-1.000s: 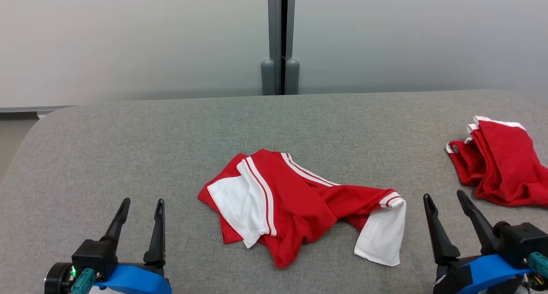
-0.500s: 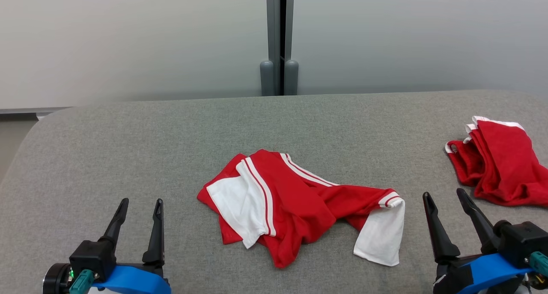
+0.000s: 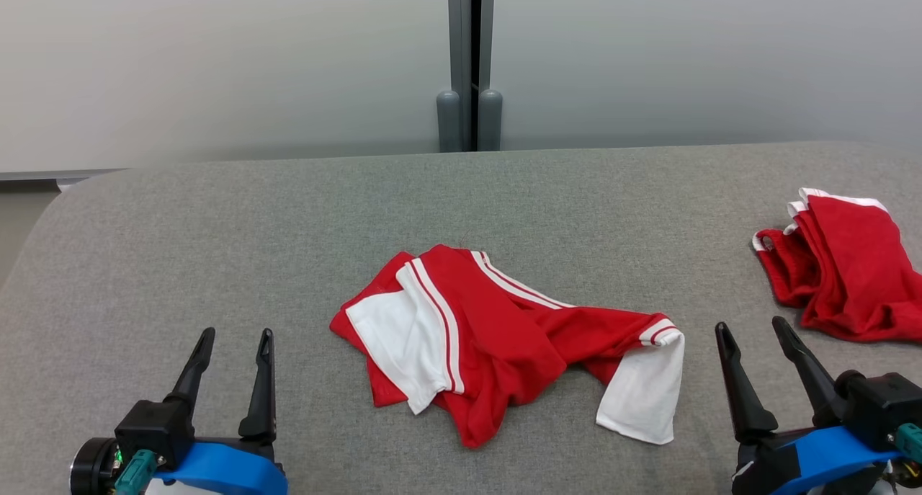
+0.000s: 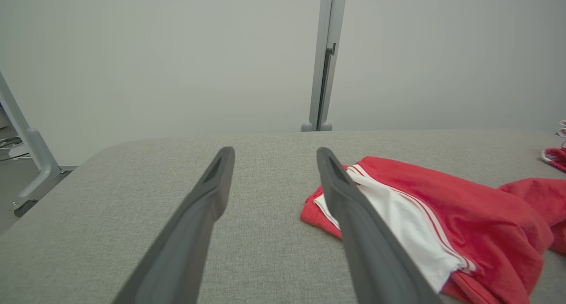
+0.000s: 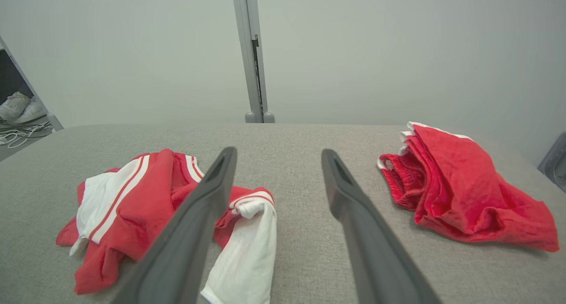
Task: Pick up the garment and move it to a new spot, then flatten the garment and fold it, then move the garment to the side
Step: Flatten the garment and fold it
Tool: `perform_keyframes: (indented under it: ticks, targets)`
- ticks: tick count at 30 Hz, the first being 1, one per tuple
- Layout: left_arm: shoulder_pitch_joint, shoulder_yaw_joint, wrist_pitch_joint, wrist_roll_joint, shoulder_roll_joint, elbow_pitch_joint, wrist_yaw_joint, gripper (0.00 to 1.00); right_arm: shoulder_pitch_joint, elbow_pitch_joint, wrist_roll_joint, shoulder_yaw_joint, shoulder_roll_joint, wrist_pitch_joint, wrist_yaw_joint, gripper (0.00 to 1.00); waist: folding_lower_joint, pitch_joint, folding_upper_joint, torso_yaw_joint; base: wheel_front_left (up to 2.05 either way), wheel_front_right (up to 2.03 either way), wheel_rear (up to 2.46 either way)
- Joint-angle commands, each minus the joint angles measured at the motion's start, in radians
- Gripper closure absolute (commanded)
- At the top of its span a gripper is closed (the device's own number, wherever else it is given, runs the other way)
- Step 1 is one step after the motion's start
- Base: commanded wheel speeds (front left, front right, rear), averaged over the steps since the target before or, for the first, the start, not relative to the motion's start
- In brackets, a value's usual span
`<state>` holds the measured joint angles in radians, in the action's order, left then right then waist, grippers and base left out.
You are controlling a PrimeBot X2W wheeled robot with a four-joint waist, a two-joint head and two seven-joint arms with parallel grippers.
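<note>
A crumpled red and white garment [image 3: 497,336] lies in the middle of the grey padded table [image 3: 461,207]; it also shows as the garment [image 4: 442,211] right of my left fingers and the garment [image 5: 146,198] left of my right fingers. My left gripper [image 3: 234,335] hovers open near the front left, well clear of the cloth. My right gripper [image 3: 753,328] stands open at the front right, a short way right of the garment's white sleeve [image 3: 641,398]. Nothing sits between either pair of fingers [image 4: 208,193] [image 5: 340,184].
A second red garment [image 3: 843,264] lies bunched at the table's right side, also seen as the red garment [image 5: 460,189]. A grey partition wall with a vertical post [image 3: 470,63] stands behind the table. The table's left corner [image 3: 72,192] is rounded.
The whole head view has shifted slightly, so the camera moved a little. Both grippers stay open and the garment lies as before.
</note>
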<state>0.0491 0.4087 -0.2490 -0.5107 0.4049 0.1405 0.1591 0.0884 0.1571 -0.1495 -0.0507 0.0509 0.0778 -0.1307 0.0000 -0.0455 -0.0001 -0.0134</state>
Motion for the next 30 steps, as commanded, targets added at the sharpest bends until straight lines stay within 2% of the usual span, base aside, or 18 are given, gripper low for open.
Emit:
perform_keyframes:
  ticks: [1, 7, 12, 17, 22, 25, 26, 27, 28, 30]
  targets:
    - [0.016, -0.001, -0.004, 0.001, 0.006, -0.003, 0.006, 0.00, 0.000, 0.003, -0.001, 0.000, 0.000, -0.002, 0.000, 0.00, 0.0000, -0.005, 0.0001, -0.003, 0.00, 0.00, 0.00]
    - [0.047, 0.018, 0.014, 0.013, -0.001, -0.016, 0.000, 0.00, -0.026, 0.013, 0.001, 0.002, 0.000, -0.006, 0.000, 0.00, 0.0000, -0.053, 0.0001, -0.005, 0.00, 0.00, 0.00]
    - [0.122, 0.083, 0.093, 0.009, -0.037, 0.006, -0.049, 0.00, -0.053, 0.026, 0.004, 0.008, 0.000, -0.010, 0.000, 0.00, 0.0000, -0.128, 0.0001, 0.001, 0.00, 0.00, 0.00]
    - [0.198, 0.140, 0.193, -0.010, -0.078, 0.093, -0.095, 0.00, -0.085, 0.017, 0.005, 0.022, 0.000, -0.019, 0.000, 0.00, 0.0000, -0.195, 0.0001, 0.020, 0.00, 0.00, 0.00]
    - [0.241, 0.158, 0.247, -0.036, -0.104, 0.181, -0.119, 0.00, -0.107, -0.003, 0.002, 0.021, 0.000, -0.034, 0.000, 0.00, 0.0000, -0.224, 0.0001, 0.036, 0.00, 0.00, 0.00]
    - [0.260, 0.162, 0.242, -0.041, -0.109, 0.207, -0.133, 0.00, -0.114, -0.013, 0.001, 0.019, 0.000, -0.039, 0.000, 0.00, 0.0000, -0.231, 0.0001, 0.040, 0.00, 0.00, 0.00]
    - [0.262, 0.164, 0.238, -0.041, -0.111, 0.212, -0.137, 0.34, -0.115, -0.016, 0.000, 0.018, 0.000, -0.041, 0.000, 0.00, 0.0000, -0.232, 0.0001, 0.041, 0.00, 0.00, 0.00]
    - [0.264, 0.164, 0.234, -0.044, -0.113, 0.214, -0.143, 0.93, -0.118, -0.018, 0.000, 0.017, 0.000, -0.043, 0.000, 0.00, 0.0000, -0.232, 0.0001, 0.040, 0.00, 0.00, 0.00]
    - [0.267, 0.164, 0.231, -0.047, -0.112, 0.218, -0.146, 1.00, -0.121, -0.020, 0.000, 0.016, 0.000, -0.044, 0.000, 0.00, 0.0000, -0.232, 0.0001, 0.040, 0.00, 0.00, 0.00]
    - [0.274, 0.164, 0.228, -0.050, -0.109, 0.224, -0.152, 1.00, -0.124, -0.025, -0.003, 0.015, 0.000, -0.045, 0.000, 0.00, 0.0000, -0.231, 0.0001, 0.039, 0.00, 0.00, 0.00]
